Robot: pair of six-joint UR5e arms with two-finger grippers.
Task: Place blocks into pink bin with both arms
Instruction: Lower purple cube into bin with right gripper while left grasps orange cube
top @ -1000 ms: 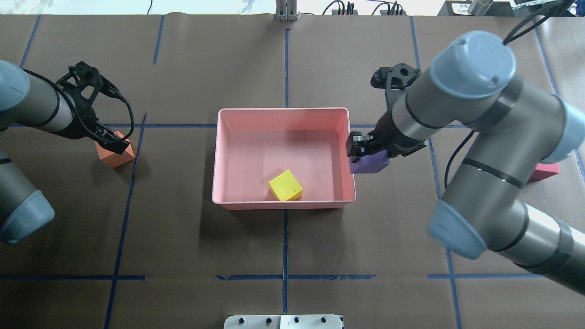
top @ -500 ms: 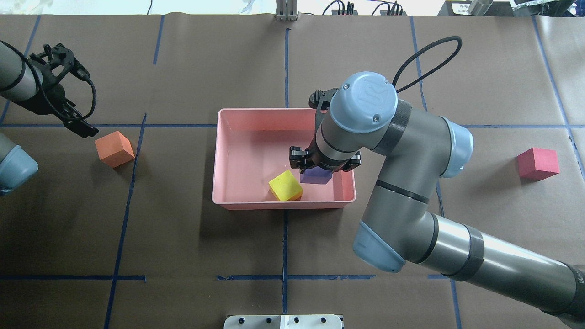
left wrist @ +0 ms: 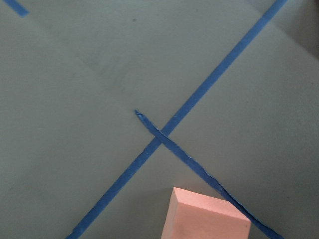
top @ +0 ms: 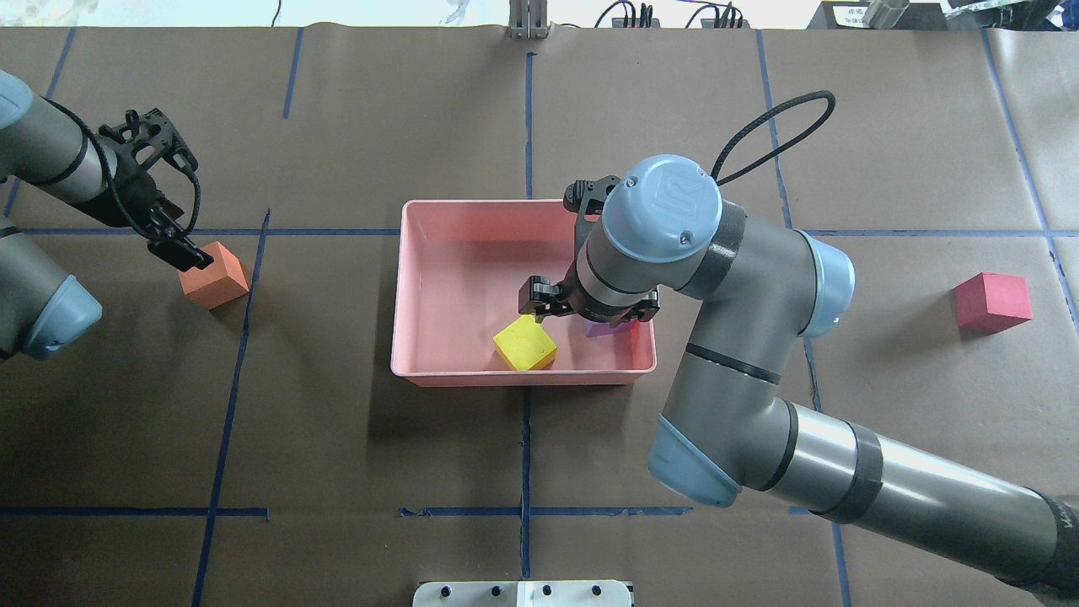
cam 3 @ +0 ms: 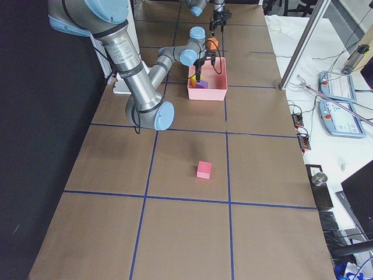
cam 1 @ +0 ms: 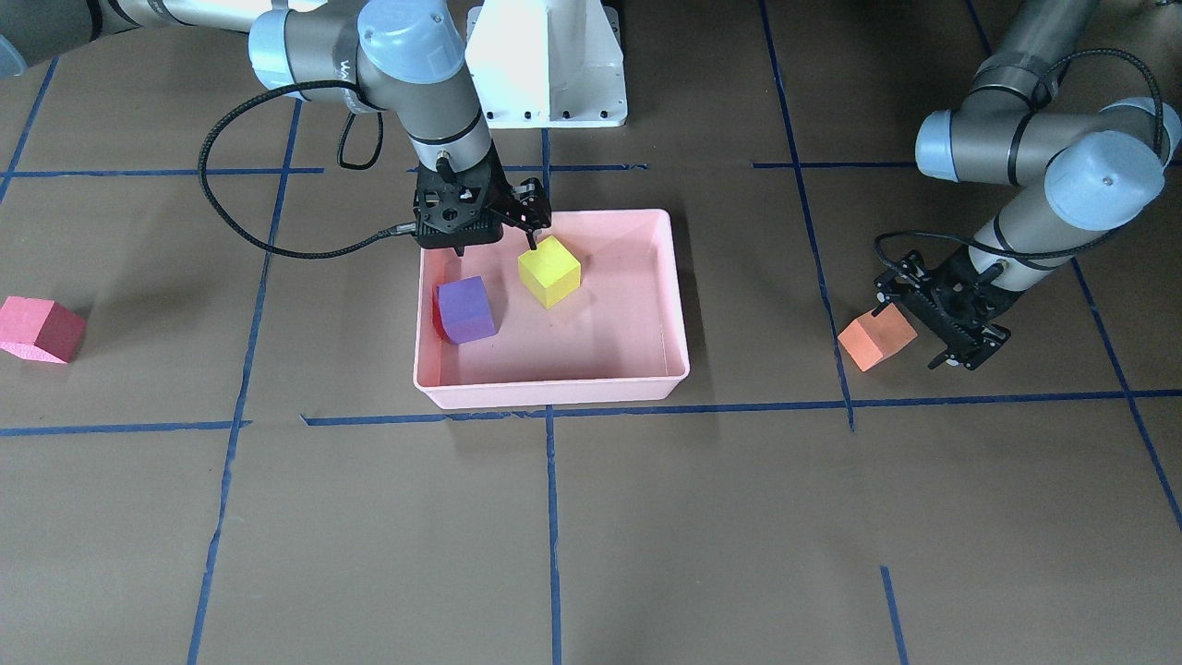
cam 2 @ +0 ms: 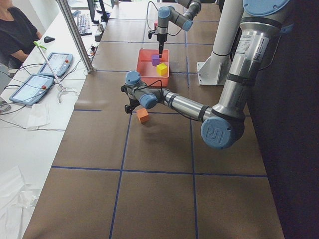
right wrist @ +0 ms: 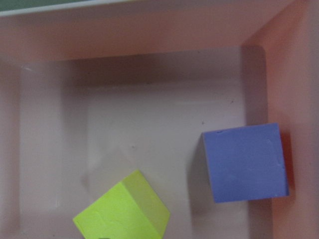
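Observation:
The pink bin (top: pixel 523 205) sits mid-table. On its floor lie the yellow-green block (top: pixel 524 343) and the purple block (cam 1: pixel 464 309), the purple one against a side wall (right wrist: pixel 244 162). My right gripper (cam 1: pixel 496 245) hovers open above them, holding nothing. The orange block (top: pixel 214 275) rests on the table to the bin's left. My left gripper (top: pixel 181 251) is just beside its far-left corner, open and empty; the left wrist view shows the block (left wrist: pixel 207 216) at the bottom edge. The pink-red block (top: pixel 992 301) stands alone at far right.
Blue tape lines cross the brown table cover. The white pedestal (cam 1: pixel 549 65) stands at the robot's side of the table. My right arm's elbow and forearm (top: pixel 759 421) span the table in front of the bin. A side bench holds tablets (cam 2: pixel 35 82), with a person seated there.
My right arm carried the purple block over the bin's rim and let it go on the floor. My left gripper pulled away from the orange block, then came back beside it.

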